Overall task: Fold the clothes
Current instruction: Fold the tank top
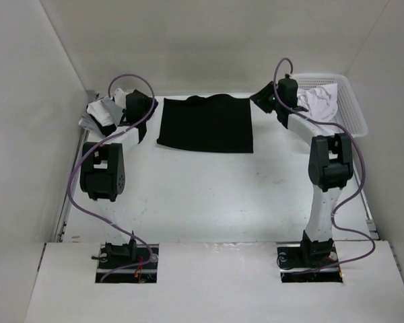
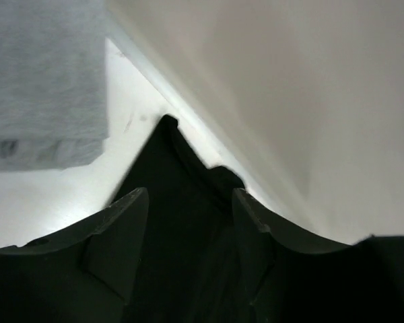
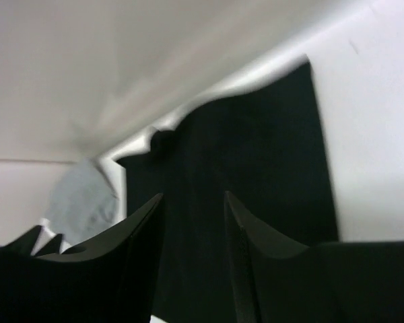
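Note:
The clothes, a black top point(image 1: 205, 124), lie folded into a flat rectangle at the far middle of the table. My left gripper point(image 1: 147, 108) hovers at the top's far left corner, and my right gripper point(image 1: 262, 95) is at its far right corner. In the left wrist view the left gripper point(image 2: 190, 195) is open, and the black fabric point(image 2: 182, 175) lies below the gap, not pinched. The right gripper point(image 3: 194, 196) is also open, looking along the black top point(image 3: 256, 155) with nothing between its fingers.
A grey and white garment stack point(image 1: 101, 114) sits just left of the left gripper, grey cloth point(image 2: 44, 81) showing close by. A white basket point(image 1: 353, 111) holding a white garment point(image 1: 321, 99) stands at the far right. The back wall is close behind the black top.

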